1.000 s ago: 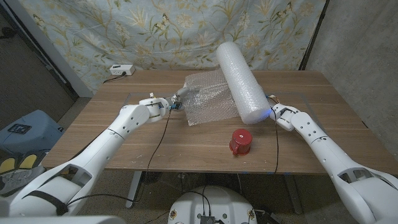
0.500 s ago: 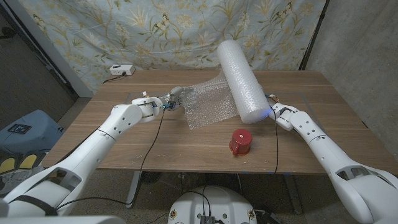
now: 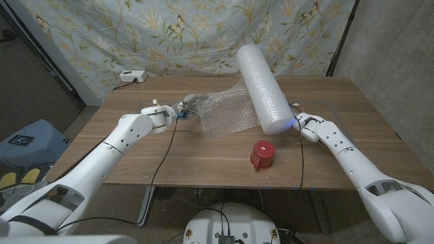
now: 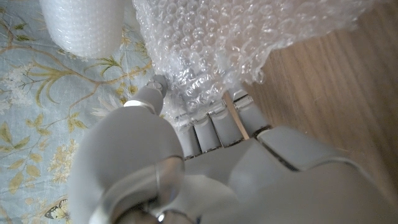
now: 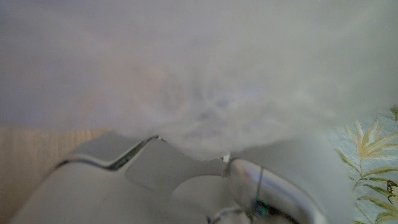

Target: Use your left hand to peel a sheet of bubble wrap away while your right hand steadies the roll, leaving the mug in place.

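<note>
Left hand [image 3: 186,106] pinches the loose bubble wrap sheet [image 3: 224,115] at its free edge, sheet stretched out from the roll [image 3: 261,88] held above the bench [image 3: 135,146]. Right hand [image 3: 296,122] against roll's near end; grip unclear. Red mug [image 3: 262,155] sits near the roll's front end.

Head view high over table [image 3: 169,152], wrist views close (both share bubble wrap [image 4: 211,50])

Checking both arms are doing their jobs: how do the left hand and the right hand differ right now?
The left hand pinches the loose bubble wrap sheet's edge, out in the open; the right hand sits at the roll's near end, largely hidden behind it. Both touch bubble wrap; neither touches the red mug.
</note>
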Tool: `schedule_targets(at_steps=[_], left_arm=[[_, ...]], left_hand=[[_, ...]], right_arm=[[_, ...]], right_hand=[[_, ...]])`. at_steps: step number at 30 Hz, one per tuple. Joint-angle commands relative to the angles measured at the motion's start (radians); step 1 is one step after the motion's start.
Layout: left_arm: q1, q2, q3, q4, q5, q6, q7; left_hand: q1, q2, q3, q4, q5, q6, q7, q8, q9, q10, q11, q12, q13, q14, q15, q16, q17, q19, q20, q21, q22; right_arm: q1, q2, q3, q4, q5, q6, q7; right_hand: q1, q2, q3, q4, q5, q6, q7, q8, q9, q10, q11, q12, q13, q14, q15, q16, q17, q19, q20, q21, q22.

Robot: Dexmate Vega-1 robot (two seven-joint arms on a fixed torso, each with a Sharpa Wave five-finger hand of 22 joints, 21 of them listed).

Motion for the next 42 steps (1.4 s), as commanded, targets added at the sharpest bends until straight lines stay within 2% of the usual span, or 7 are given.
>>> schedule_targets(at_steps=[1, 9, 11, 27, 29, 35, 42], left_arm=[[0.003, 0.007, -0.003, -0.008, 0.014, -0.023, 0.011], [0.007, 0.026, -0.014, -0.016, 0.012, -0.030, -0.008], [0.008, 0.032, -0.016, -0.020, 0.012, -0.029, -0.010], [0.035, 0.056, -0.049, -0.051, -0.032, -0.014, 0.007], [0.040, 0.058, -0.053, -0.058, -0.037, -0.012, 0.016], [0.048, 0.066, -0.061, -0.063, -0.054, -0.008, 0.022], [0.050, 0.074, -0.067, -0.068, -0.066, -0.005, 0.029]], left_hand=[[0.019, 0.004, -0.007, 0.001, 0.001, 0.021, 0.015, 0.002, 0.000, 0.038, -0.028, 0.011, 0.011, 0.017, -0.025, 0.015, 0.012, -0.005, -0.005, 0.007, 0.002], [0.028, 0.006, -0.013, 0.002, 0.003, 0.026, 0.007, -0.001, -0.001, 0.042, -0.030, 0.017, 0.024, 0.026, -0.031, 0.024, 0.021, -0.012, -0.008, 0.012, 0.002], [0.028, 0.006, -0.014, 0.003, 0.003, 0.028, 0.007, -0.001, -0.001, 0.043, -0.036, 0.018, 0.026, 0.027, -0.030, 0.025, 0.022, -0.013, -0.008, 0.013, 0.002], [0.036, 0.008, -0.019, 0.006, 0.004, 0.030, 0.006, -0.006, -0.001, 0.045, -0.032, 0.023, 0.046, 0.028, -0.030, 0.026, 0.028, -0.019, -0.008, 0.023, 0.002], [0.037, 0.008, -0.019, 0.007, 0.004, 0.031, 0.006, -0.006, -0.001, 0.045, -0.033, 0.024, 0.049, 0.028, -0.030, 0.026, 0.028, -0.019, -0.008, 0.024, 0.002], [0.038, 0.008, -0.021, 0.008, 0.004, 0.032, 0.005, -0.008, -0.001, 0.046, -0.035, 0.026, 0.055, 0.029, -0.029, 0.025, 0.028, -0.019, -0.009, 0.028, 0.001], [0.039, 0.008, -0.023, 0.010, 0.004, 0.032, 0.005, -0.010, -0.001, 0.045, -0.037, 0.027, 0.063, 0.030, -0.028, 0.024, 0.028, -0.021, -0.010, 0.033, 0.001]], right_arm=[[0.004, 0.005, 0.000, 0.012, -0.004, -0.003, 0.004], [0.018, 0.014, -0.004, 0.037, -0.008, -0.003, 0.028], [0.019, 0.014, -0.004, 0.039, -0.008, -0.005, 0.031], [0.023, 0.007, -0.001, 0.054, -0.001, -0.039, 0.043], [0.022, 0.005, -0.001, 0.052, 0.002, -0.049, 0.038], [0.026, 0.006, 0.000, 0.065, 0.007, -0.065, 0.043], [0.048, 0.016, -0.005, 0.104, 0.002, -0.068, 0.081]], right_hand=[[-0.016, 0.000, 0.001, -0.005, 0.006, -0.020, 0.002, -0.013, 0.001, -0.010, -0.001, -0.008, 0.002, -0.010, -0.021, 0.009, 0.000, 0.007, 0.004, -0.007, 0.003], [-0.035, -0.002, -0.004, -0.002, 0.004, -0.046, 0.002, -0.032, 0.000, -0.029, 0.005, -0.023, -0.007, -0.028, -0.012, 0.002, -0.012, 0.003, 0.012, -0.012, 0.003], [-0.043, -0.004, -0.006, -0.001, 0.004, -0.053, 0.002, -0.037, 0.000, -0.035, 0.013, -0.028, -0.010, -0.030, -0.010, 0.002, -0.017, 0.002, 0.014, -0.014, 0.003], [-0.085, -0.006, -0.016, 0.005, 0.002, -0.126, 0.010, -0.082, -0.001, -0.088, 0.033, -0.061, -0.017, -0.066, 0.016, -0.003, -0.043, -0.004, 0.027, -0.028, 0.003], [-0.090, -0.006, -0.016, 0.006, 0.001, -0.141, 0.019, -0.091, -0.001, -0.095, 0.046, -0.064, -0.015, -0.070, 0.019, -0.003, -0.046, -0.004, 0.027, -0.031, 0.003], [-0.104, -0.005, -0.018, 0.009, 0.000, -0.170, 0.028, -0.106, -0.001, -0.103, 0.055, -0.069, -0.013, -0.075, 0.029, 0.000, -0.051, -0.004, 0.030, -0.035, 0.003], [-0.159, -0.014, -0.036, 0.028, -0.003, -0.192, 0.044, -0.121, -0.001, -0.127, 0.069, -0.082, -0.007, -0.100, 0.039, -0.001, -0.058, -0.009, 0.040, -0.045, 0.003]])
